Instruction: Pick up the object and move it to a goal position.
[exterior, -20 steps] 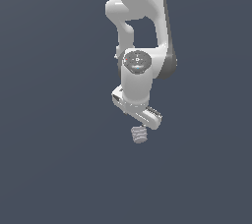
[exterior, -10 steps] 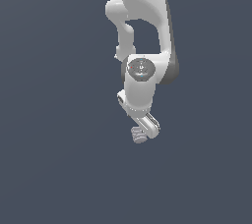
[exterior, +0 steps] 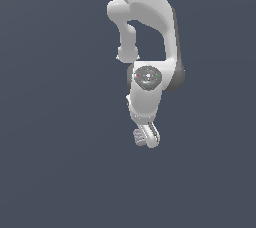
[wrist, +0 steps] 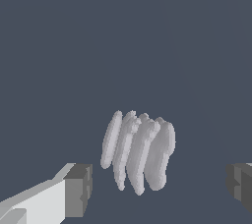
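The object (wrist: 138,152) is a small pale grey ribbed lump lying on the dark grey floor. In the wrist view it sits between my two dark fingertips (wrist: 78,191), closer to one than the other, and touches neither. My gripper (wrist: 160,184) is open and empty. In the exterior view the white arm reaches straight down and the gripper (exterior: 149,139) is low around the object (exterior: 138,136), which peeks out on the exterior view's left of the fingers and is partly hidden by them.
Only the plain dark grey floor (exterior: 60,172) surrounds the arm. No goal marker shows in either view.
The wrist has turned and the hand has come down. The object, which showed whole below the fingers, is now partly covered by them. The object has not moved.
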`<move>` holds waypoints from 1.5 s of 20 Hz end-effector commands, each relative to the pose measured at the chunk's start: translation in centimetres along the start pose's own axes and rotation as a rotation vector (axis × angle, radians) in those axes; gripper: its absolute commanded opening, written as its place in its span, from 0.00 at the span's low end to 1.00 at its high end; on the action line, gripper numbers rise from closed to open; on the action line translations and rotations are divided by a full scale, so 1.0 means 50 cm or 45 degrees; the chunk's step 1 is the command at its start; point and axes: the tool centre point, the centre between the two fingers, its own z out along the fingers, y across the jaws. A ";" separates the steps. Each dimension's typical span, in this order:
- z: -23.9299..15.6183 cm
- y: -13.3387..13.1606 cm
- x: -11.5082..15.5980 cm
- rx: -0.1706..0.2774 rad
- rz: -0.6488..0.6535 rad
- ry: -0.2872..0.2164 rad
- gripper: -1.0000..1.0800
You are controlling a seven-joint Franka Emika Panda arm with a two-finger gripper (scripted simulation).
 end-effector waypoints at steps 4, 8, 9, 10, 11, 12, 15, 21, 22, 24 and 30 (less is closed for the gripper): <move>0.013 -0.012 -0.004 -0.001 0.155 0.009 0.96; 0.020 -0.018 -0.006 0.000 0.234 0.014 0.96; 0.021 -0.019 -0.007 0.000 0.250 0.015 0.96; 0.023 -0.020 -0.007 0.000 0.263 0.016 0.96; 0.024 -0.021 -0.008 0.000 0.276 0.017 0.96; 0.024 -0.022 -0.008 0.000 0.286 0.018 0.96; 0.026 -0.023 -0.009 0.000 0.308 0.019 0.96; 0.030 -0.023 -0.009 0.000 0.310 0.019 0.96; 0.034 -0.023 -0.009 0.000 0.310 0.019 0.96; 0.047 -0.023 -0.009 0.000 0.311 0.019 0.96; 0.109 -0.021 -0.008 0.000 0.316 0.019 0.96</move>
